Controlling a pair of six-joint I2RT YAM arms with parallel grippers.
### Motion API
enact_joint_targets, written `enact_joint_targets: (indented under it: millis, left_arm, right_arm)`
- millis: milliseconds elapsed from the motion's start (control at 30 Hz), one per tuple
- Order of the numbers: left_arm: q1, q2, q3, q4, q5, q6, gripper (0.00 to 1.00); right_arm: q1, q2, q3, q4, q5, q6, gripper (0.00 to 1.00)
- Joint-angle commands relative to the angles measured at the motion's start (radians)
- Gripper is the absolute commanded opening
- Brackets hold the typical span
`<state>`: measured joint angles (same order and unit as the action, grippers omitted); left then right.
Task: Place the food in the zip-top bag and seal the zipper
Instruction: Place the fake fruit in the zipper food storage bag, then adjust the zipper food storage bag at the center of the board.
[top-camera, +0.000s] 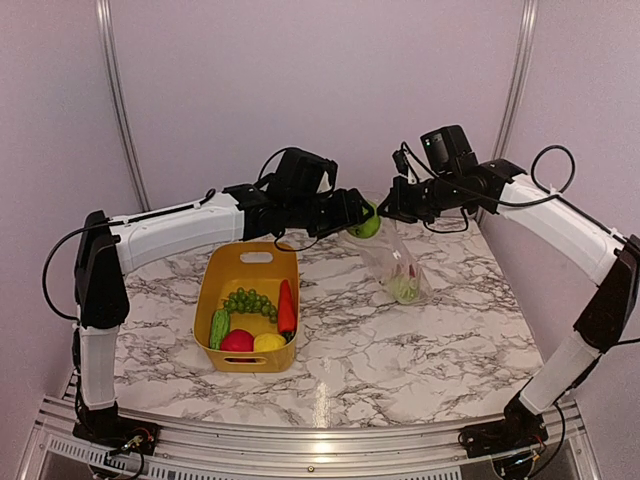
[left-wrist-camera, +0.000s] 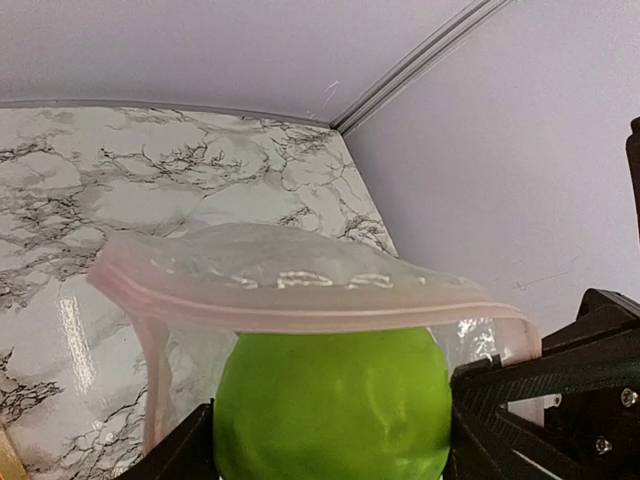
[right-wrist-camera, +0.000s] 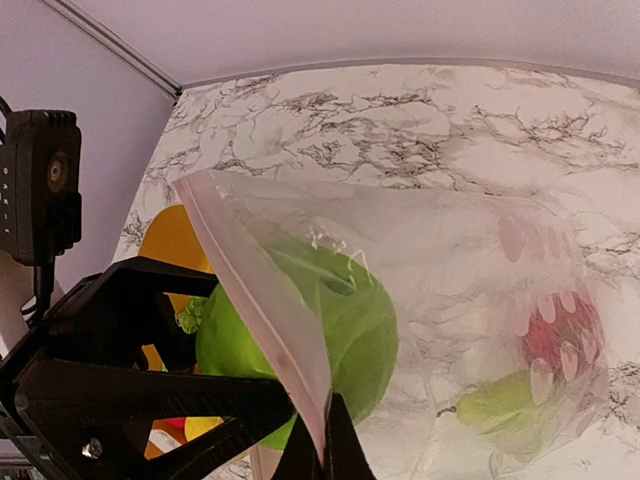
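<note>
Left gripper (top-camera: 362, 216) holds green fruit (left-wrist-camera: 330, 410) at zip-top bag (right-wrist-camera: 450, 250), food (top-camera: 250, 301) in tub (top-camera: 214, 285)

No words or numbers can be read anywhere. The small black box (right-wrist-camera: 38, 185) has tiny pale marks on its side, too little to read.

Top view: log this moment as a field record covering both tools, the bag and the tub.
left tool: closed on a round green plastic toy fruit, at the bag's mouth
right tool: shut, pinching the mouth edge of the clear plastic zip-top bag
pinkish zipper strip: unsealed
in bag: one red piece, one green piece
yellow plastic tub: green grapes, orange carrot, green cucumber, red apple, yellow lemon
</note>
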<state>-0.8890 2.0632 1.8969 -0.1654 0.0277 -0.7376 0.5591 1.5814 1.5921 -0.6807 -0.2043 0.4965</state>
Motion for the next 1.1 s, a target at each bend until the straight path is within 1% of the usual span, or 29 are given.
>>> enact_joint_targets:
  millis: [0, 33, 67, 200, 300, 400, 600, 733, 833, 967, 1033, 1067]
  left_arm:
    - [0.001, 0.021, 0.047, -0.065, -0.023, 0.005, 0.83]
    - [0.0, 0.018, 0.055, -0.076, -0.043, 0.007, 0.94]
    - [0.001, 0.013, 0.06, -0.085, -0.053, 0.014, 0.98]
    - [0.001, -0.021, 0.083, -0.121, -0.077, 0.035, 0.99]
    - [0.001, -0.064, 0.095, -0.124, -0.069, 0.049, 0.99]
    - [0.001, -0.12, 0.08, -0.122, -0.076, 0.08, 0.99]
    - [0.001, -0.242, -0.125, -0.148, -0.174, 0.095, 0.99]
    - [0.013, -0.219, -0.169, -0.205, -0.107, 0.071, 0.99]
    - [0.016, -0.184, -0.163, -0.2, -0.062, 0.05, 0.9]
    - [0.018, -0.157, -0.15, -0.179, -0.033, 0.033, 0.81]
    - [0.026, -0.141, -0.139, -0.183, 0.007, 0.019, 0.73]
    - [0.034, -0.131, -0.135, -0.186, 0.023, 0.004, 0.67]
  right_arm:
    - [0.008, -0.024, 0.022, 0.02, -0.013, 0.014, 0.0]
    - [0.009, -0.024, 0.028, 0.018, -0.009, 0.012, 0.0]
    - [0.009, -0.024, 0.032, 0.018, -0.005, 0.011, 0.0]
    - [0.004, -0.027, 0.028, 0.027, 0.001, 0.012, 0.0]
    - [0.001, -0.033, 0.017, 0.034, -0.002, 0.018, 0.0]
    - [-0.002, -0.039, 0.015, 0.036, 0.003, 0.016, 0.0]
    - [-0.01, -0.046, -0.006, 0.05, -0.012, 0.016, 0.0]
    - [-0.008, -0.042, -0.014, 0.057, -0.025, 0.014, 0.0]
    - [-0.009, -0.034, -0.014, 0.059, -0.035, 0.011, 0.0]
    - [-0.009, -0.021, -0.015, 0.059, -0.046, 0.005, 0.0]
    - [-0.008, -0.017, -0.016, 0.059, -0.053, 0.005, 0.0]
    - [-0.008, -0.016, -0.018, 0.061, -0.055, 0.005, 0.0]
